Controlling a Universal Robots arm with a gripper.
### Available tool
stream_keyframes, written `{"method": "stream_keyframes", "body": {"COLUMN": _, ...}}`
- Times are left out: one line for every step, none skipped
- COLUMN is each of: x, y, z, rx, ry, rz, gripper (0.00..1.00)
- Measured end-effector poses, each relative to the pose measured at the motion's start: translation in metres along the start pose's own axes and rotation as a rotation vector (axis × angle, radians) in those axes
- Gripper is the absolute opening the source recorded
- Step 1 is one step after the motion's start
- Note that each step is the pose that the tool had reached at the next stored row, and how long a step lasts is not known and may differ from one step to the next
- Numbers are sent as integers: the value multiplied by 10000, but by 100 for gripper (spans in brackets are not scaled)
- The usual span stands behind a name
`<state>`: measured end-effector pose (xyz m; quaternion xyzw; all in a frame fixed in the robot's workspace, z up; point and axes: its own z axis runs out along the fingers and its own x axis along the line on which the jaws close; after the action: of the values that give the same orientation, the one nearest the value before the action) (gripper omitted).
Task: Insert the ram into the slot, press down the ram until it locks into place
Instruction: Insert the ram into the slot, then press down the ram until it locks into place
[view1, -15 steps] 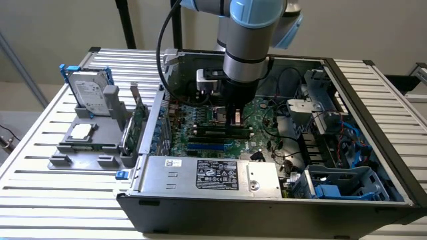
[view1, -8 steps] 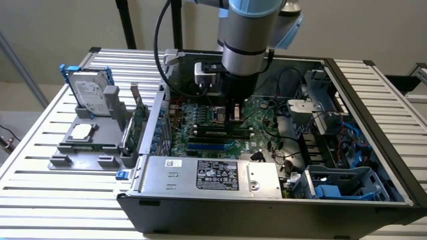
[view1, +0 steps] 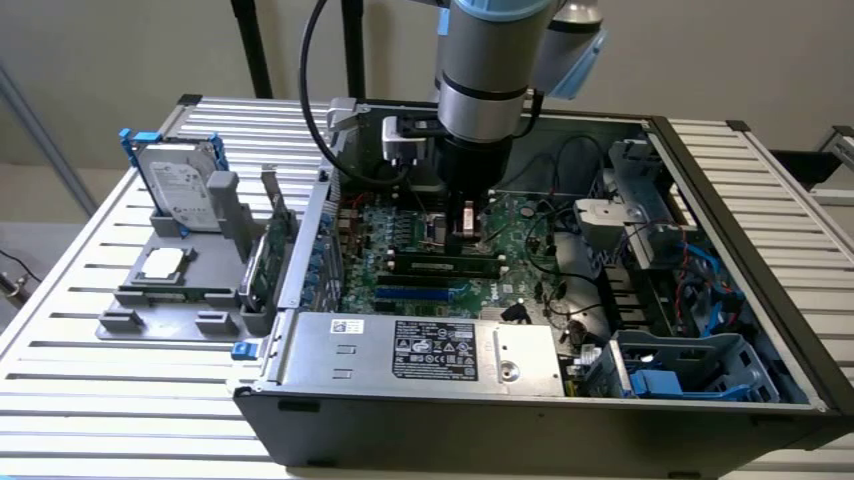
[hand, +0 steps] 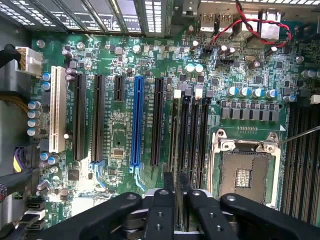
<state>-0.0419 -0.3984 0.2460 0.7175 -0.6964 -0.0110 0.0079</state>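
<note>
Standing edge-up in slot (view1: 441, 268): ram (view1: 443, 264) (lengthwise along it).

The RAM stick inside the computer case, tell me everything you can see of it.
The ram is a long, thin green circuit-board stick with a pale label on its side. It stands on edge in a black memory slot on the motherboard, parallel to the blue slot beside it. The end effector sits directly above its upper edge, fingers close together. Whether they pinch the stick or only press on it cannot be told, nor whether the end clips have locked.
</note>
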Motion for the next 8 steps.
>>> {"method": "stream_keyframes", "body": {"x": 0, "y": 0, "z": -1, "rx": -1, "ry": 1, "rz": 0, "gripper": 13}}
{"method": "stream_keyframes", "body": {"x": 0, "y": 1, "z": -1, "rx": -1, "ry": 3, "rz": 1, "gripper": 11}}
{"method": "stream_keyframes", "body": {"x": 0, "y": 1, "z": -1, "rx": -1, "ry": 3, "rz": 1, "gripper": 11}}
{"method": "stream_keyframes", "body": {"x": 0, "y": 1, "z": -1, "rx": -1, "ry": 3, "rz": 1, "gripper": 11}}
{"method": "stream_keyframes", "body": {"x": 0, "y": 0, "z": -1, "rx": -1, "ry": 2, "rz": 1, "gripper": 11}}
{"method": "stream_keyframes", "body": {"x": 0, "y": 1, "z": -1, "rx": -1, "ry": 3, "rz": 1, "gripper": 11}}
{"method": "stream_keyframes", "body": {"x": 0, "y": 1, "z": -1, "rx": -1, "ry": 3, "rz": 1, "gripper": 11}}
{"method": "stream_keyframes", "body": {"x": 0, "y": 1, "z": -1, "rx": -1, "ry": 2, "rz": 2, "gripper": 11}}
